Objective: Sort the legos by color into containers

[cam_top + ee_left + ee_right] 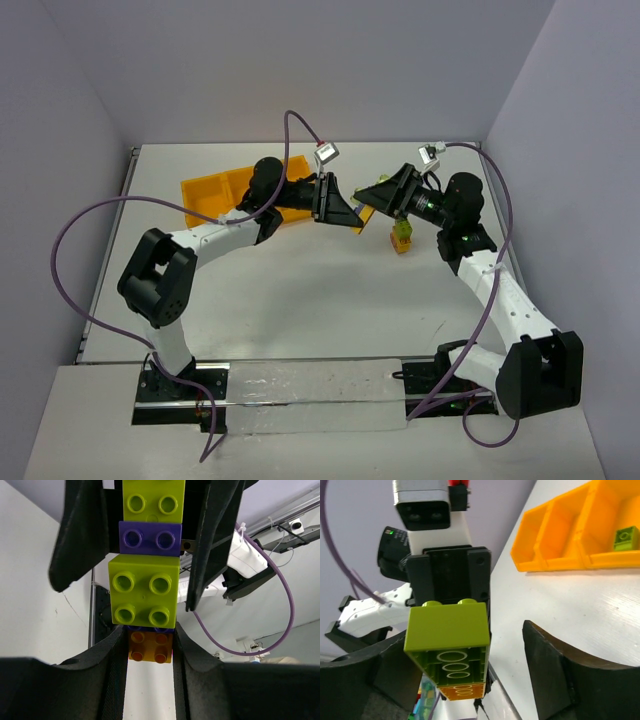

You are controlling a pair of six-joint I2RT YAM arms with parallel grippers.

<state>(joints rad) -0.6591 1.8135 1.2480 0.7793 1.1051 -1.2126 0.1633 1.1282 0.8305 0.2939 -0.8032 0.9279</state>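
Far left, at the back of the table [300, 300]: orange-yellow tray [205, 190], split into three sections, with a single lime green brick [626, 537] lying in an end section.

Just right of the tray, raised above the table: left gripper [149, 636], clenched on the orange brick [150, 649] at the near end of a long brick stack [146, 580], with fingers [112, 680] tight against both its sides. Beyond that hold: lime green blocks [153, 500] alternating with purple bricks [150, 537].

Further right, facing it: right gripper [465, 635], spread wide around the far end of the same stack and gripping nothing, with one finger [560, 675] well clear of the end lime green block [447, 625] and the other close beside it; cannot tell whether touching there.

Rightmost, on the table under the right gripper: a second small stack [402, 236], lime green over orange.

Reads as a hand-over into the left arm, ahead of breaking the stack up by colour. To do it well: hold the left clench firm and square on that one small brick. Draw the right arm straight back along the stack's length, never sideways, to avoid levering a long stack out of so short a hold. Then take the outermost block close to its seam, peel rather than twist, carry it over the section with the lime green brick, and lower before opening.
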